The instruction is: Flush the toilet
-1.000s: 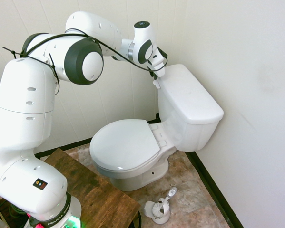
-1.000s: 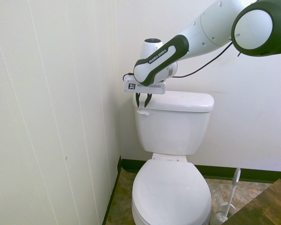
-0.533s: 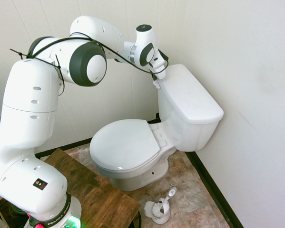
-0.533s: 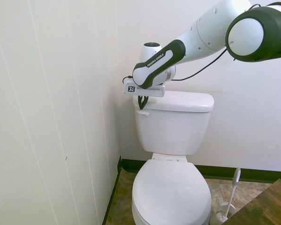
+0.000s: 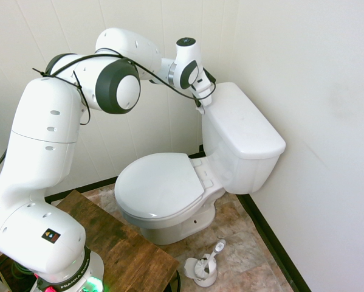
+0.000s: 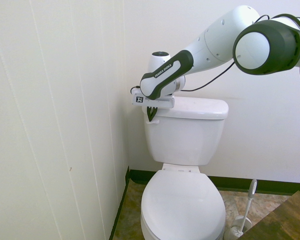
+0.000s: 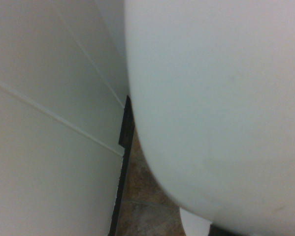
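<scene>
Pressed together into one narrow tip, the end effector (image 6: 150, 114) is pointing steeply down at the tank's upper front corner nearest the panelled wall (image 6: 54, 125), seemingly to push down the small flush lever (image 6: 155, 120) of the toilet (image 6: 186, 140).

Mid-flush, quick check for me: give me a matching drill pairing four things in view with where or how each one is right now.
Things:
1. robot's dark two-finger tool
2. oval white toilet seat lid
3. white toilet brush in its holder
4. flat white porcelain tank lid

States:
A. on the floor beside the bowl
B. down, covering the bowl
C. shut, at the tank's upper front corner near the wall
D. resting level on the tank

Pairs: 1-C, 2-B, 3-A, 4-D
</scene>
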{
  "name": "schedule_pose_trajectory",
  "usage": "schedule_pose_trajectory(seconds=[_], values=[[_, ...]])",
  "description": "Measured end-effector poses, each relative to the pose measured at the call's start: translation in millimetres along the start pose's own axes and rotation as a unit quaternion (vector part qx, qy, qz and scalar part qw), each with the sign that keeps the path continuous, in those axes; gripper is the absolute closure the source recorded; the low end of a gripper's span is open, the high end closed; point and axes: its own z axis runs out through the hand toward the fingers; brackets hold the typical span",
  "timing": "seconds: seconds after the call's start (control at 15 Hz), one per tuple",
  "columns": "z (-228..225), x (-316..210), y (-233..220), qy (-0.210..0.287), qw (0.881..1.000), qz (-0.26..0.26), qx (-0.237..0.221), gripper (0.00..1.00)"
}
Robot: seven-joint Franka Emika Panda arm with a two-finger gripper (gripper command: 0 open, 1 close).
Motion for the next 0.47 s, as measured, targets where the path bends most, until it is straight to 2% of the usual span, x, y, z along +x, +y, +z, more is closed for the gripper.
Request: schedule_pose_trajectory(seconds=[0.47], values=[[5.1, 3.1, -3.0, -0.01, 1.0, 0.018, -0.01, 1.0]])
